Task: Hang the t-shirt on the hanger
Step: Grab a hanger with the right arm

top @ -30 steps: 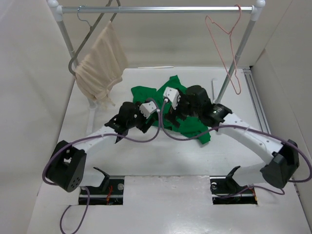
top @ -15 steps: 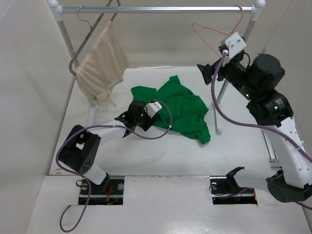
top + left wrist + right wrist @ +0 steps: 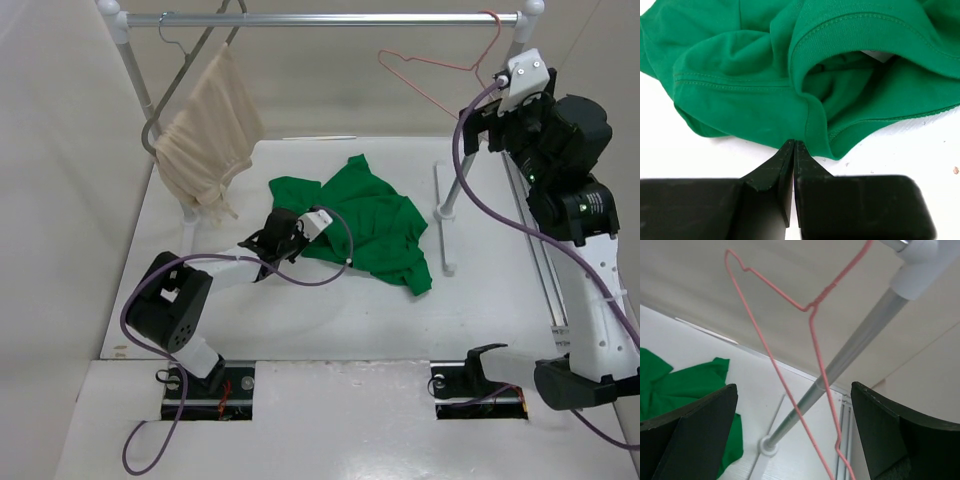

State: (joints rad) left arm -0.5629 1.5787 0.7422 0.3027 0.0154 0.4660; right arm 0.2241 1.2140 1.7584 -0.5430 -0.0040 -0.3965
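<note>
The green t-shirt (image 3: pixel 375 225) lies crumpled on the white table, its collar opening facing the left wrist camera (image 3: pixel 740 75). My left gripper (image 3: pixel 283 222) lies low at the shirt's left edge. Its jaws are shut (image 3: pixel 792 143), with the tips at the shirt's edge, holding nothing. The pink wire hanger (image 3: pixel 445 66) hooks on the rail's right end and is swung up to the left. My right gripper (image 3: pixel 480 120) is raised beside it and open. In the right wrist view the hanger's wires (image 3: pixel 772 360) pass between the wide-apart fingers (image 3: pixel 797 440) without touching them.
A beige cloth (image 3: pixel 205 130) hangs from a dark grey hanger at the left end of the rail (image 3: pixel 330 18). The rack's right post (image 3: pixel 460 175) stands just behind the pink hanger (image 3: pixel 855 345), its foot (image 3: pixel 443 225) beside the shirt. Walls close in on both sides.
The right arm lifted off the t-shirt up to the hanger, which swung up to the left. The left gripper moved to the shirt's left edge and closed.
</note>
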